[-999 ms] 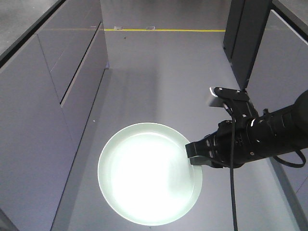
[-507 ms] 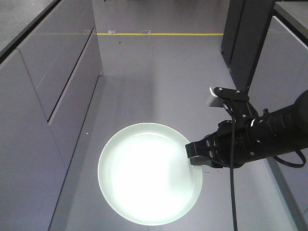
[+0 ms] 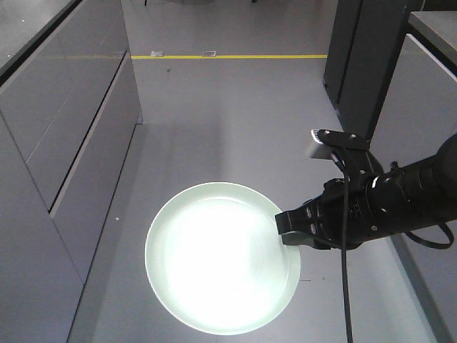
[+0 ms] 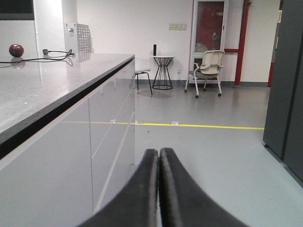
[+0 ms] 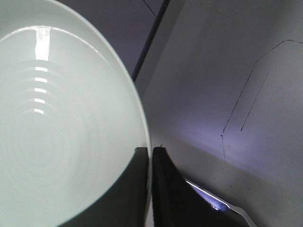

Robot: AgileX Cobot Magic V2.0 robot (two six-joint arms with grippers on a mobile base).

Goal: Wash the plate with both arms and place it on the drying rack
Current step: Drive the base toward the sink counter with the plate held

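Observation:
The pale mint-green plate (image 3: 218,259) hangs flat above the grey floor, glaring under the light. My right gripper (image 3: 285,230) is shut on its right rim, the black arm reaching in from the right. In the right wrist view the plate (image 5: 52,123) fills the left side, its rim pinched between the two black fingers at my right gripper (image 5: 149,150). My left gripper (image 4: 158,152) is shut with nothing between its fingers, pointing along an aisle. The drying rack is out of view.
Grey cabinets (image 3: 64,136) with a counter (image 4: 42,90) line the left of the aisle. A dark cabinet (image 3: 360,57) stands at the right. A yellow floor line (image 3: 228,56) crosses ahead. Chairs and a small table (image 4: 163,71) stand at the far wall.
The whole scene has slid back: cabinets and yellow line sit farther down and left in view, so the base has moved forward. Plate and right gripper keep the same place.

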